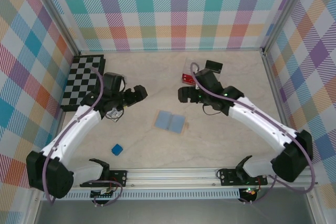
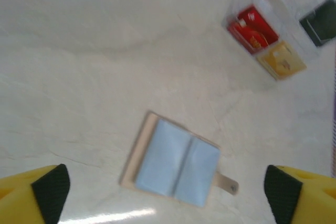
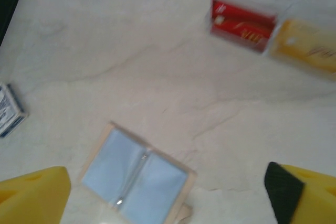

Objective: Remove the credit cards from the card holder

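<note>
Table: pale marbled surface (image 1: 157, 72) inside a plaid-walled enclosure.

Board: small wooden board with tan edge and two light blue cloth panels, lying flat near the table centre, between the two arms and nearer the bases than either gripper. In the left wrist view the board shows both blue panels face up and a small tan tab (image 2: 227, 183) sticking out of one edge. The right wrist view shows the same board with a seam down its middle.

Cards: red rectangular card with pale markings (image 1: 187, 78) sits in a clear plastic card holder well apart from the board, at the far side beside the right arm. A yellow card (image 2: 282, 60) lies just beside the red card (image 2: 252, 29). A dark card (image 1: 213, 66) lies further out. Faint clear outlines surround the red and yellow ones; they are the sides of the clear card holder.

Left gripper (image 1: 137, 93): above the table left of the board; yellow fingers (image 2: 50, 192) with black pads spread wide, holding nothing.

Right gripper (image 1: 184, 94): right of the board; fingers (image 3: 294, 192) spread wide, holding nothing.

Other: small blue cube (image 1: 116, 149) near the left base; black-and-white checkerboard mat (image 1: 83, 81) far left.
</note>
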Controlling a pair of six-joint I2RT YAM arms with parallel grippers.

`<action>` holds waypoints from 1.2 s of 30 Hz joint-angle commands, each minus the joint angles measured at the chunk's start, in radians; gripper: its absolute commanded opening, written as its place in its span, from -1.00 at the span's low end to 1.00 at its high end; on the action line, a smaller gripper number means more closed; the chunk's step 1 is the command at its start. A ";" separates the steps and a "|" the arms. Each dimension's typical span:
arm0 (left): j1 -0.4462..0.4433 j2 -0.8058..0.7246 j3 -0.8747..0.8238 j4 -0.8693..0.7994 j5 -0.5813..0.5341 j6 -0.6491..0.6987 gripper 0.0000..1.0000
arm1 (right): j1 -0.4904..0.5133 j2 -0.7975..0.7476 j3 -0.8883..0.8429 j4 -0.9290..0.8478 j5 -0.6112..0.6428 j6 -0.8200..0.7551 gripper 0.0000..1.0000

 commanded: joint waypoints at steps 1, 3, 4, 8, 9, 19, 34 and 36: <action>0.013 -0.077 0.013 -0.109 -0.279 0.097 1.00 | -0.054 -0.084 -0.035 -0.003 0.179 -0.089 1.00; 0.014 -0.127 -0.019 -0.079 -0.390 0.116 1.00 | -0.105 -0.130 -0.058 0.007 0.192 -0.098 1.00; 0.015 -0.157 -0.048 -0.051 -0.451 0.118 1.00 | -0.133 -0.151 -0.074 0.016 0.194 -0.100 1.00; 0.017 -0.236 -0.172 0.060 -0.630 0.097 1.00 | -0.216 -0.215 -0.150 0.048 0.236 -0.102 1.00; 0.017 -0.246 -0.200 0.077 -0.666 0.086 1.00 | -0.238 -0.227 -0.173 0.052 0.256 -0.094 1.00; 0.044 -0.258 -0.435 0.366 -0.777 0.212 1.00 | -0.447 -0.332 -0.486 0.303 0.264 -0.114 1.00; 0.187 -0.086 -0.695 1.029 -0.518 0.525 1.00 | -0.502 -0.102 -0.771 0.965 0.106 -0.375 1.00; 0.199 -0.045 -0.713 1.116 -0.451 0.558 1.00 | -0.503 -0.059 -0.791 1.052 0.086 -0.385 1.00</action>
